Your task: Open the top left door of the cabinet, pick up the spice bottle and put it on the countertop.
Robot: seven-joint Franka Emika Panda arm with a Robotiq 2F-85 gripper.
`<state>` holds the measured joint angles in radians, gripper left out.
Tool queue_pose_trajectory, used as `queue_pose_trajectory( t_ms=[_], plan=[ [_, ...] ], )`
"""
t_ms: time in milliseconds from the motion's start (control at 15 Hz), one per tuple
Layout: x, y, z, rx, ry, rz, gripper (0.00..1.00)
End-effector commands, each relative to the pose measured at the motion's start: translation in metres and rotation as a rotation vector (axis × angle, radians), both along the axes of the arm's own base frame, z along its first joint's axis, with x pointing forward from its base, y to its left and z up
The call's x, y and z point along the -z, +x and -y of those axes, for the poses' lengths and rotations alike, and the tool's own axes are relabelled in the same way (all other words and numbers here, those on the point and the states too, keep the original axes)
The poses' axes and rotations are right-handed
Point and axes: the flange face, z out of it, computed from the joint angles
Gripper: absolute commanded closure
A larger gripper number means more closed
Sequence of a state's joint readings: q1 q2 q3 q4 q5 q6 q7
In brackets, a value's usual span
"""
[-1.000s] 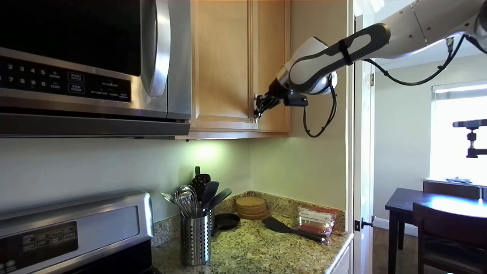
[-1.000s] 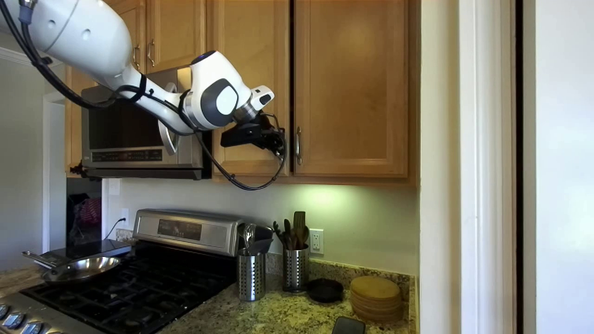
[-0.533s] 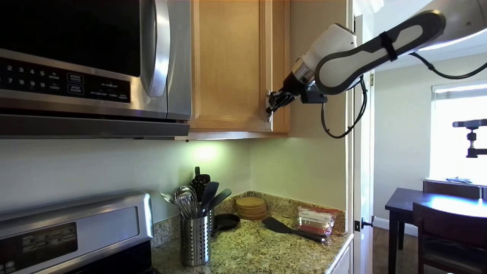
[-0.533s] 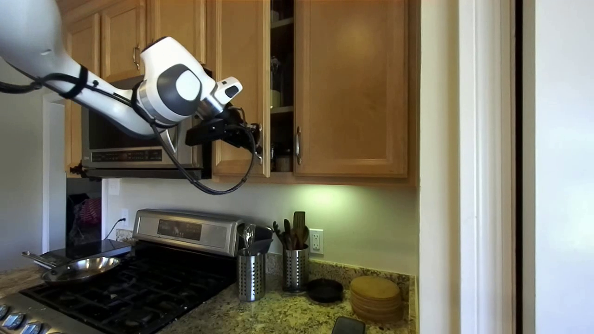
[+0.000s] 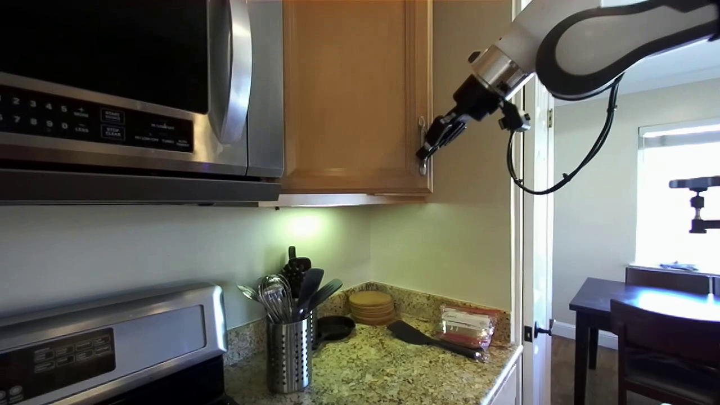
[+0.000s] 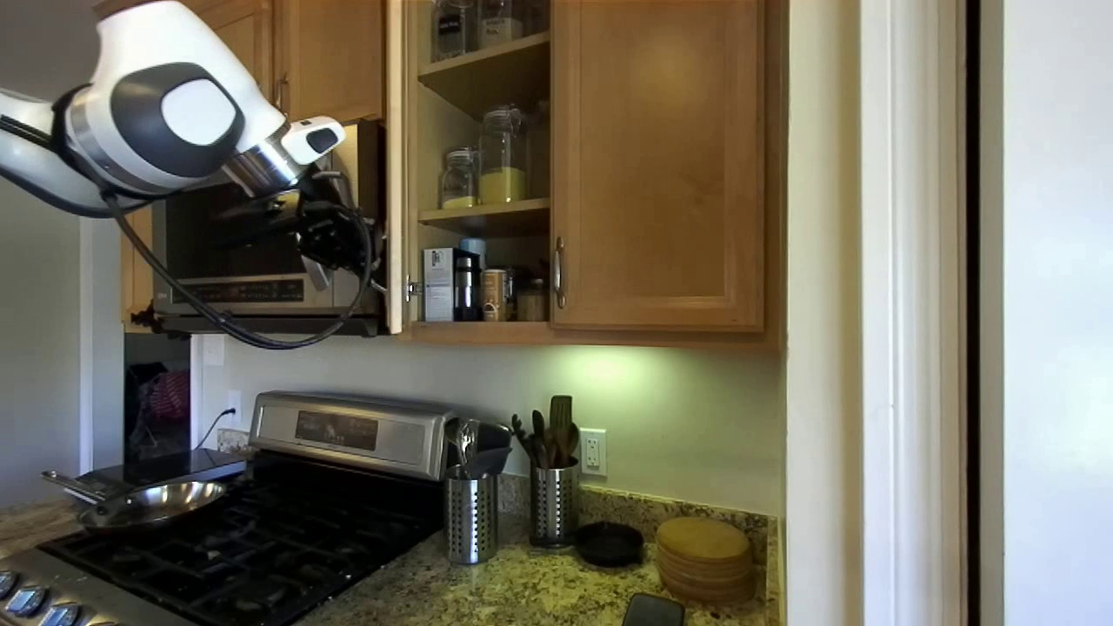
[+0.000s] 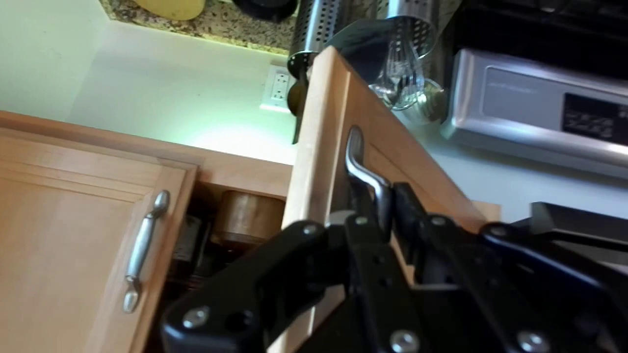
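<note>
The cupboard point(image 6: 658, 174) I'm looking at is light brown, and so is its left door point(image 5: 349, 95). The door's handle point(image 7: 367, 175) is silver. The spice bottle point(image 6: 495, 296) is orange with pale marks. The bench point(image 5: 382, 365) is all green and brown speckles. The gripper point(image 5: 426, 151) is black. The silver pot point(image 5: 289, 360) has dark dots in rows.

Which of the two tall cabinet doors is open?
The top left door, angled outward, its handle in the gripper; the right-hand twin is shut.
</note>
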<state>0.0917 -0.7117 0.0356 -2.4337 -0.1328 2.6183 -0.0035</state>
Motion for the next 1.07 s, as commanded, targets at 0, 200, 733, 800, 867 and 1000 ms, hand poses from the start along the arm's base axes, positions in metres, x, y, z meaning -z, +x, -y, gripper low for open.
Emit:
queue_pose_trajectory(
  t_ms=[0,200,733,800,867,1000],
  plan=[
    [-0.007,-0.03,-0.039,-0.193,-0.021,-0.042,0.6],
    [0.004,-0.027,-0.043,-0.336,-0.027,-0.101,0.54],
    [0.037,-0.015,0.012,-0.415,0.011,-0.285,0.02],
    [0.045,-0.015,0.02,-0.401,0.009,-0.336,0.01],
    [0.052,-0.014,0.027,-0.386,0.006,-0.374,0.0],
    [0.061,-0.01,0.042,-0.331,-0.011,-0.436,0.0]
  ],
)
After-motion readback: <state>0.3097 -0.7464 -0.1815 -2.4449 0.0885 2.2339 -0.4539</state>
